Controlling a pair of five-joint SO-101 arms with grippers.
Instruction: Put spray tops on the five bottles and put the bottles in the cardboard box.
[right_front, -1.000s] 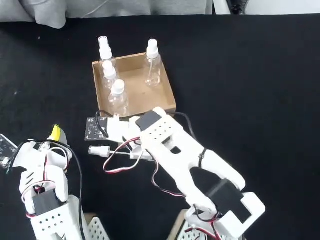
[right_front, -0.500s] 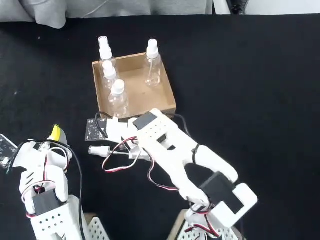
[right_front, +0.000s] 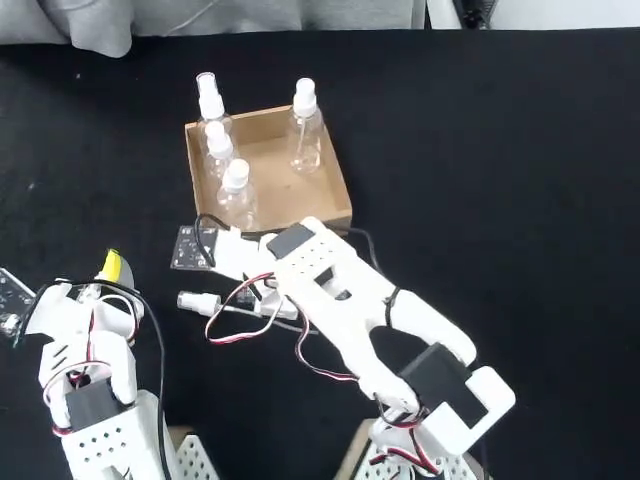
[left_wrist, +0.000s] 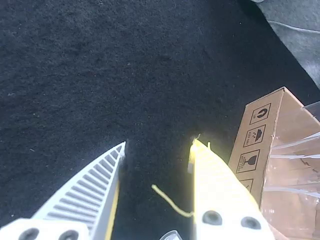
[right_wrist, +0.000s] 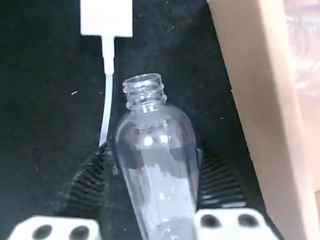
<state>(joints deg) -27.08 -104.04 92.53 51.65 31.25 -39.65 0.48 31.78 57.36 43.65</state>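
- Right gripper (right_wrist: 152, 149): we record its fingers closing on both flanks of the uncapped bottle (right_wrist: 155, 170), which lies on the table just beside the cardboard box (right_wrist: 250, 100).
- Bottle axis: we note it runs along the gripper, with the open neck pointing away toward the spray top (right_wrist: 106, 17). The top's tube lies beside the neck, not in it.
- Left gripper (left_wrist: 159, 143): we list it spread and empty, and we judge it free to fetch the top.
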